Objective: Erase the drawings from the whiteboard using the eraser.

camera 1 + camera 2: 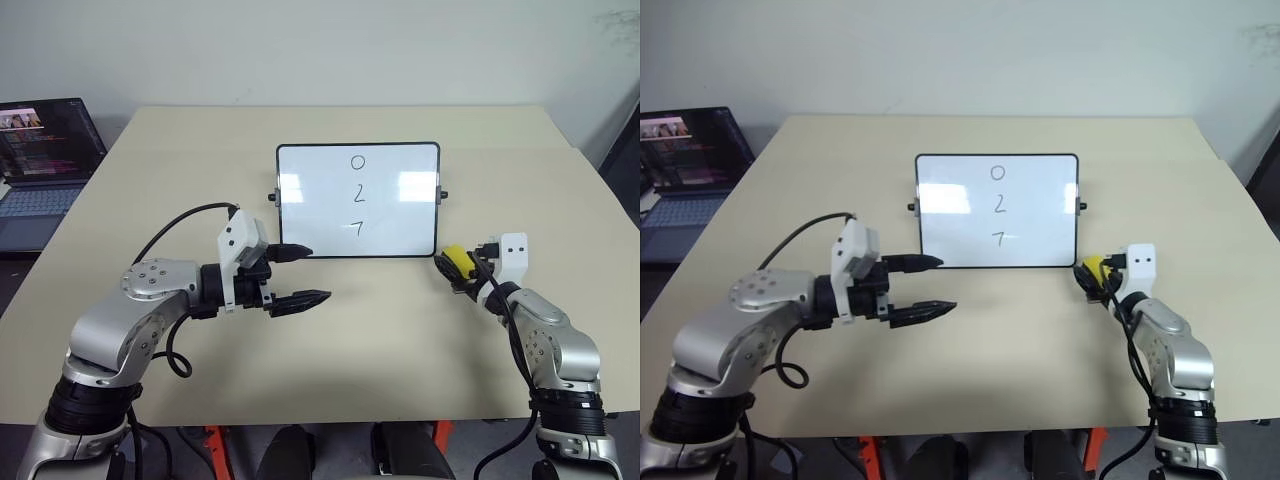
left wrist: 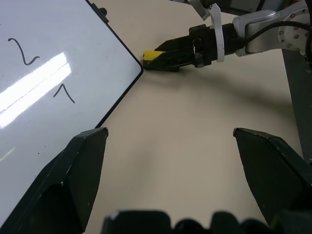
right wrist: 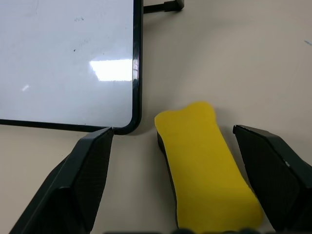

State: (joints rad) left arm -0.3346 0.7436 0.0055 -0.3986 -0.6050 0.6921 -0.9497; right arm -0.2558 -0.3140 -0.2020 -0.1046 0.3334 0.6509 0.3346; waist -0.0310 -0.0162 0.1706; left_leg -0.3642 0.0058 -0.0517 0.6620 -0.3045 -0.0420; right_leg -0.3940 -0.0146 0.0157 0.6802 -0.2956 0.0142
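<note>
whiteboard [image 1: 358, 200] with a thin black frame sits at the centre of the frame on a beige table [image 1: 330, 380], a small black knob on each side edge. 3 thin dark drawings [image 1: 357, 193] run down its middle in a column, reading like 0, 2 and 7, with 2 bright glare patches to either side of them.

eraser [image 3: 204, 165], a small yellow block with a dark underside, lies flat on the table just right of the board's lower right corner, near it but apart from it. right gripper [image 3: 187, 170], in the lower right of the head view, has its 2 black fingers spread wide, 1 on each side of the eraser with a gap visible on both sides; the eraser is not held.

left gripper [image 1: 300, 275], in the lower left of centre, points right along the board's bottom edge. its fingers stand wide apart and hold nothing; the upper fingertip lies at the board's bottom edge, though contact cannot be told.

laptop [image 1: 45, 165] with a lit screen sits at the upper left edge of the frame, beside the table.
</note>
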